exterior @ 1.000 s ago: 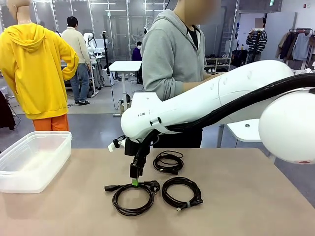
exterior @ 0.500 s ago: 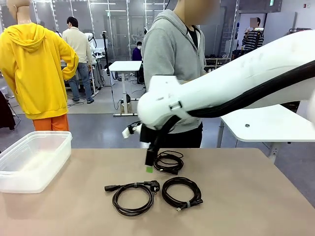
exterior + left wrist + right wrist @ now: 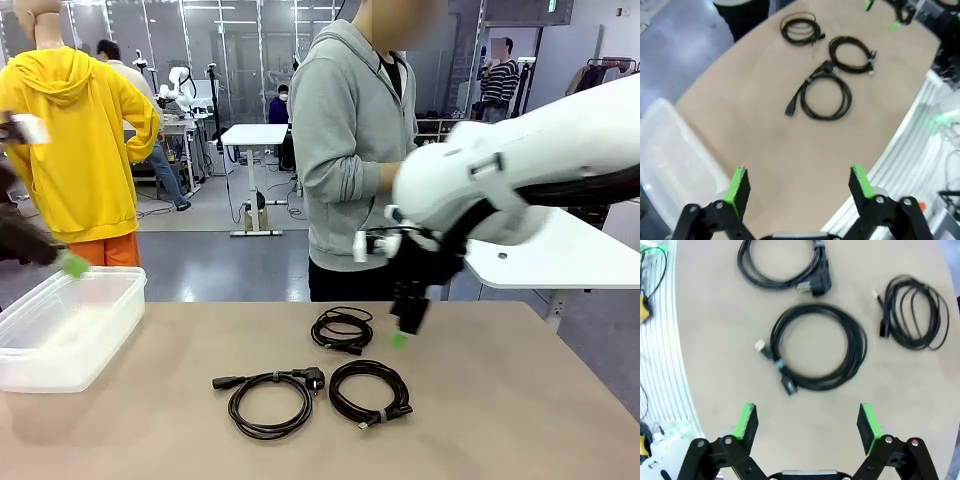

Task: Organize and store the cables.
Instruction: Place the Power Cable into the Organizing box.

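Three cables lie coiled on the tan table: a small coil (image 3: pixel 342 330) at the back, a plug-ended coil (image 3: pixel 270 396) at the front left and a tied coil (image 3: pixel 370 392) at the front right. My right gripper (image 3: pixel 402 334) hangs open just right of the back coil, holding nothing. From above, its wrist view shows the tied coil (image 3: pixel 817 347), the plug coil (image 3: pixel 782 265) and the small coil (image 3: pixel 915 312) beyond its open fingers (image 3: pixel 747 420). My left gripper (image 3: pixel 68 262) is open above the bin, and its wrist view shows the coils (image 3: pixel 825 97) far off.
A clear plastic bin (image 3: pixel 100 285) stands at the table's left end, also seen in the left wrist view as the bin (image 3: pixel 670 165). A person in a grey hoodie (image 3: pixel 345 150) stands at the far edge behind the coils. Bare tabletop lies between bin and coils.
My right gripper has lifted off the plug-ended coil and swung up and to the right, opening. The coil stays put. My left gripper has come in at the left above the bin.
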Available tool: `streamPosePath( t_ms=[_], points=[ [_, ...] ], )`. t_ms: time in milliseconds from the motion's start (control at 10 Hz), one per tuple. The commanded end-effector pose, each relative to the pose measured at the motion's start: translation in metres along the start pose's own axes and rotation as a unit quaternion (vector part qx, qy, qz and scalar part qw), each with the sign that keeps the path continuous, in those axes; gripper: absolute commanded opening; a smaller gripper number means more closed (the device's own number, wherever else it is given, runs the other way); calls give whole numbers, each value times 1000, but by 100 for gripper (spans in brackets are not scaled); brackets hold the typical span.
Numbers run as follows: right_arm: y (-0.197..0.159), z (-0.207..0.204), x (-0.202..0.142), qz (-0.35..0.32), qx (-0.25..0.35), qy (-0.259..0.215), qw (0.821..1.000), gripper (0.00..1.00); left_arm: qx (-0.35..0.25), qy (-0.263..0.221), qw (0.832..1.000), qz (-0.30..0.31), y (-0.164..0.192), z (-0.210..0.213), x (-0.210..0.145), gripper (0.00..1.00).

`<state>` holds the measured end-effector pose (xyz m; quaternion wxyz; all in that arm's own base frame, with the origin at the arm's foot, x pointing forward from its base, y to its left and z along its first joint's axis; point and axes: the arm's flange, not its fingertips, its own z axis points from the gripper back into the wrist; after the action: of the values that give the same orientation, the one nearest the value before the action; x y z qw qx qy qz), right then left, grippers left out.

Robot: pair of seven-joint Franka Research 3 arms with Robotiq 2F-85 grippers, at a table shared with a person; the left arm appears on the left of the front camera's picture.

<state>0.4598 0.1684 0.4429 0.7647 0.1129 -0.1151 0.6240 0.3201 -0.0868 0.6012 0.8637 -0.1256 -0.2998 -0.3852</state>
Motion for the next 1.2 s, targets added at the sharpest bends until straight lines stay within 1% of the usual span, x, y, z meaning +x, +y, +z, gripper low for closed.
streamPosePath(
  t_ms=[0,100,200,300,500,600,800,900,1100],
  points=[
    [19,9,-52,1,-8,-36,999,100,-1,21,1000,2,19,-5,19,100],
    [24,16,-87,-2,-23,-61,998,100,7,36,999,1,17,-19,26,100],
    [31,25,-125,3,-35,-91,995,100,1,50,999,-6,13,-32,32,100],
    [40,34,-165,8,-51,-119,992,100,-1,64,998,-25,8,-51,41,100],
    [61,53,-224,11,-76,-176,981,100,-5,76,995,-58,-9,-85,58,100],
    [70,57,-247,-6,-84,-188,979,100,0,94,993,-76,-21,-105,69,100],
    [81,62,-282,-17,-95,-214,972,100,7,84,992,-93,-36,-136,92,100],
    [90,66,-296,-20,-101,-227,968,100,11,92,990,-110,-43,-151,103,100],
    [109,72,-322,-38,-121,-230,965,100,-1,106,982,-156,-53,-191,116,100]
  ],
)
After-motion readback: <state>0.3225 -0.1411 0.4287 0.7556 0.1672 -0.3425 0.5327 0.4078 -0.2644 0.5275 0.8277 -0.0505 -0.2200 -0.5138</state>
